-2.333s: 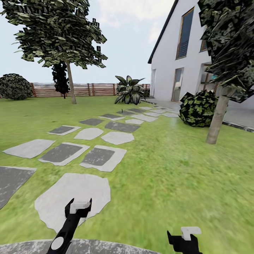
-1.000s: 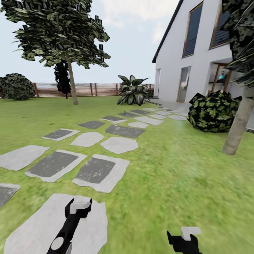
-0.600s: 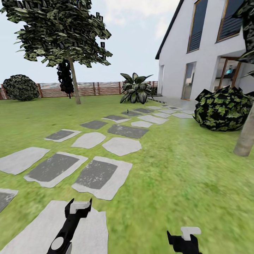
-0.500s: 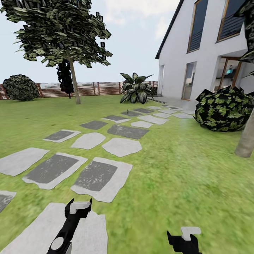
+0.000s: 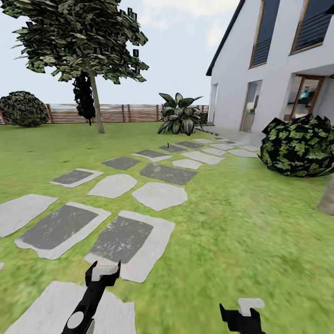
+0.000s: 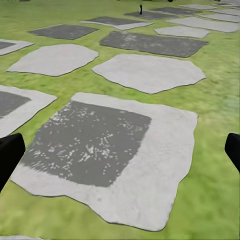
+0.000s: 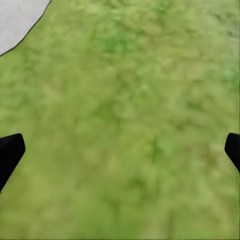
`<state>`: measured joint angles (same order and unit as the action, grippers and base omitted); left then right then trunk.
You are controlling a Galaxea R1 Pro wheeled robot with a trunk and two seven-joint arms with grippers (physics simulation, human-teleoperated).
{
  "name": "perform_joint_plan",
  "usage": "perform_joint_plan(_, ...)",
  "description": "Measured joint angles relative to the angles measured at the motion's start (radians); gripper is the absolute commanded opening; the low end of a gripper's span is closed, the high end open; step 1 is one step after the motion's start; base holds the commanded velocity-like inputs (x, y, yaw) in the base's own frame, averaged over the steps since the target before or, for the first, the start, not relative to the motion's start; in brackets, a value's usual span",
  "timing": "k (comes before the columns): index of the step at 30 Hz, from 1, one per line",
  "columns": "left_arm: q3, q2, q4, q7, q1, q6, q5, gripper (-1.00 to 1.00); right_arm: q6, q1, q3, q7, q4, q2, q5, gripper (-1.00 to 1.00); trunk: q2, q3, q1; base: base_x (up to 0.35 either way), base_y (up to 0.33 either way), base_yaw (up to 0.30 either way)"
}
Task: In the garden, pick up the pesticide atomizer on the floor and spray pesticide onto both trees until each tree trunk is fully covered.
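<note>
Across the garden lawn (image 5: 241,232), one tree (image 5: 79,41) stands far off at the left, its straight trunk (image 5: 97,111) in front of the fence. The other tree trunk (image 5: 328,202) shows as a sliver at the right edge. A tiny dark upright object (image 5: 168,145) stands among the far stepping stones, also in the left wrist view (image 6: 141,7); it is too small to tell whether it is the pesticide atomizer. My left gripper (image 5: 103,271) hangs open and empty over a stone (image 6: 120,155). My right gripper (image 5: 241,308) is open and empty over grass (image 7: 120,152).
A path of grey stepping stones (image 5: 123,239) runs from me towards the white house (image 5: 278,74). A round bush (image 5: 299,146) sits by the right trunk, a broad-leaved plant (image 5: 181,116) by the house corner. A slatted fence (image 5: 130,112) and another bush (image 5: 21,109) close the back.
The whole view has shifted as the base rolls forward along the path: stones slide closer, the right trunk slips to the edge. Both arms keep their pose.
</note>
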<state>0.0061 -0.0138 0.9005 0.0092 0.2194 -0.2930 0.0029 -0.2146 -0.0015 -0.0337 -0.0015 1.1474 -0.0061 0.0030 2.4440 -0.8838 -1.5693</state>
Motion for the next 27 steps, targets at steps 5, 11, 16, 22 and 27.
perform_joint_plan(5,0.0,0.0,0.0,0.0,0.0,0.0,0.0,1.0,0.0,0.0,0.0,0.0,0.0,0.0,0.0,1.0,0.0,0.0,0.0,0.335,0.0,0.0)
perform_joint_plan(11,0.0,0.0,0.0,0.0,0.0,0.0,0.0,1.0,0.0,0.0,0.001,0.0,0.001,0.0,0.0,1.0,0.0,0.0,0.0,0.335,0.0,0.0)
perform_joint_plan(16,-0.001,0.0,0.0,0.0,0.0,0.0,-0.001,1.0,0.0,0.0,0.002,0.0,0.001,-0.001,0.0,1.0,0.0,0.0,0.0,0.335,0.0,0.0)
perform_joint_plan(22,-0.001,0.0,0.0,0.0,0.0,0.0,-0.001,1.0,0.0,0.0,0.002,0.0,0.001,-0.002,0.0,1.0,0.0,0.0,0.0,0.335,0.0,0.0)
perform_joint_plan(27,-0.001,0.0,0.0,0.0,0.0,0.0,-0.001,1.0,0.0,0.0,0.002,0.0,0.001,-0.002,0.0,1.0,0.0,0.0,0.0,0.335,0.0,0.0)
